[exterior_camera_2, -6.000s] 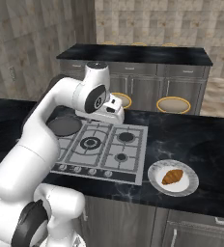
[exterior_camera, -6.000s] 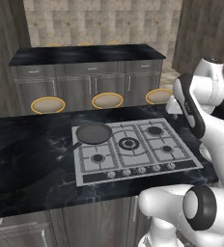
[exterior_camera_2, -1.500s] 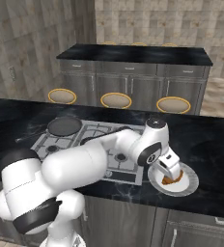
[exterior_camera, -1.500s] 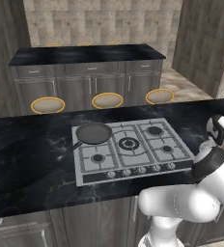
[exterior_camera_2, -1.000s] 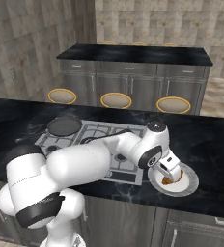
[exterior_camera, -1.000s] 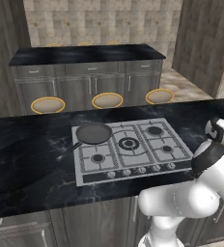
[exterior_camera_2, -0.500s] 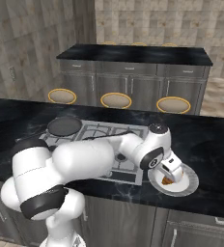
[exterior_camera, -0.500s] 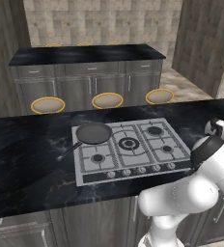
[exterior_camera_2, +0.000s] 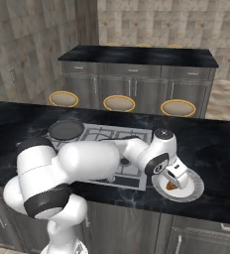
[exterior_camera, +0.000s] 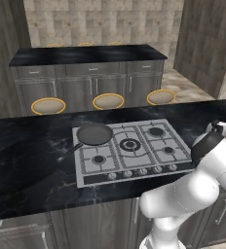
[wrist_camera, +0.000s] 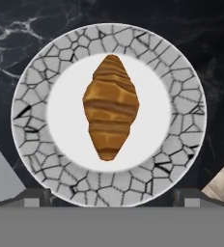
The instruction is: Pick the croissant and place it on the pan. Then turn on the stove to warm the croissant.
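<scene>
- A white plate with a grey cracked-mosaic rim lies flat on the counter, to the right of the cooktop.
- The counter is black marble with pale veins.
- Three round stools with tan seats and yellow rims stand in a row behind it.
- Grey cabinets under a black top stand further back.
- The back wall is beige tile.

golden-brown croissant, white crackle-rimmed plate
</scene>
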### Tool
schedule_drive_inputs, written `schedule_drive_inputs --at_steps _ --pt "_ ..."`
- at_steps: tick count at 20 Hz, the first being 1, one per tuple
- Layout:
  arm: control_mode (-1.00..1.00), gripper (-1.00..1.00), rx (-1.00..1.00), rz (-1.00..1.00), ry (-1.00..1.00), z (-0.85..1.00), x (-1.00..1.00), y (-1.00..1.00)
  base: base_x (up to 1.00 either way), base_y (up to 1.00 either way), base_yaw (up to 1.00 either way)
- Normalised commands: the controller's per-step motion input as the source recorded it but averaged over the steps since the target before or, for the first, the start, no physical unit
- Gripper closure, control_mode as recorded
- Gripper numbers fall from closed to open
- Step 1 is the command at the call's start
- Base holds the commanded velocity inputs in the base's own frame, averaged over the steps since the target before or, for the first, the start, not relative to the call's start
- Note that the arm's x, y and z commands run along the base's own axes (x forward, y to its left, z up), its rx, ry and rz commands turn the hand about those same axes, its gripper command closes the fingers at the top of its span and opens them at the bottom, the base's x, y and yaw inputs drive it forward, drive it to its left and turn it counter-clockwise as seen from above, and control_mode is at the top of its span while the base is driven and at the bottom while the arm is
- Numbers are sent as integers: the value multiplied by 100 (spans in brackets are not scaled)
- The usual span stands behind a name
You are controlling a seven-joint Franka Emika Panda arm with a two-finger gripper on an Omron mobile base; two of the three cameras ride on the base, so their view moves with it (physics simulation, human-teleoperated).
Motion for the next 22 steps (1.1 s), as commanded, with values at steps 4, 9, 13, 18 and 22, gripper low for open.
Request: schedule_drive_inputs --at_steps 4,9,13,18,22 --pt "-100 -100 0 0 0 -15 2 -3 0 0 0" --pt "-100 -100 0 0 0 -13 1 -3 0 0 0" --pt "-100 -100 0 0 0 -11 4 -4 0 0 0" --pt "-100 -100 0 0 0 -10 6 -6 0 0 0" --pt "-100 -100 0 0 0 -7 8 -11 0 0 0"
